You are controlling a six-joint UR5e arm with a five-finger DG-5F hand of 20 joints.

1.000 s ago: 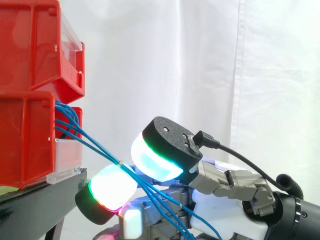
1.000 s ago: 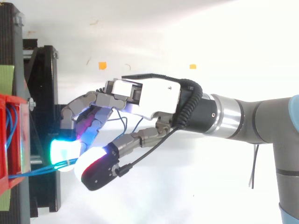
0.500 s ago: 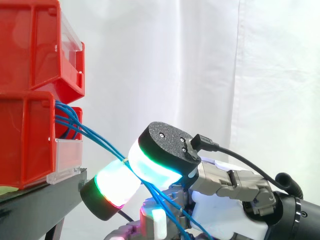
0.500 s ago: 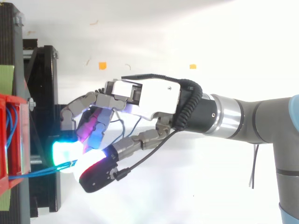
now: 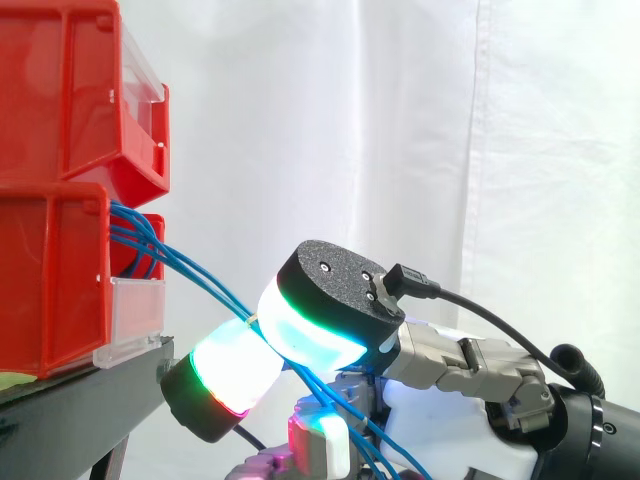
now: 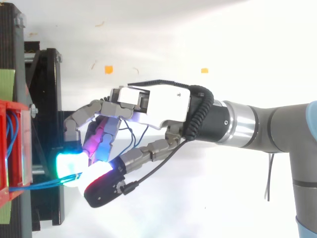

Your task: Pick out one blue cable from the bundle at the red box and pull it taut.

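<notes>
Several blue cables [image 5: 190,283] run out of the lower red box [image 5: 55,280] and slope down to the right. My hand [image 6: 153,104] reaches in from the right, just off the box front. A fingertip pad glowing green and red [image 5: 225,375] and the thumb pad glowing green and cyan [image 5: 310,330] press together on the blue cables [image 6: 44,183] where a small yellow tie binds them. Past the pinch the cables drop behind the thumb toward the palm. I cannot tell whether one cable or the whole bundle is pinched.
An upper red bin [image 5: 90,90] is stacked above the lower one on a black stand [image 6: 47,139]. A white curtain hangs behind. Small orange marks [image 6: 109,69] lie on the white floor.
The thumb and fingertip pads have closed onto the cables near the yellow tie. The other fingers have curled further in, and the pinch sits about as high as before.
</notes>
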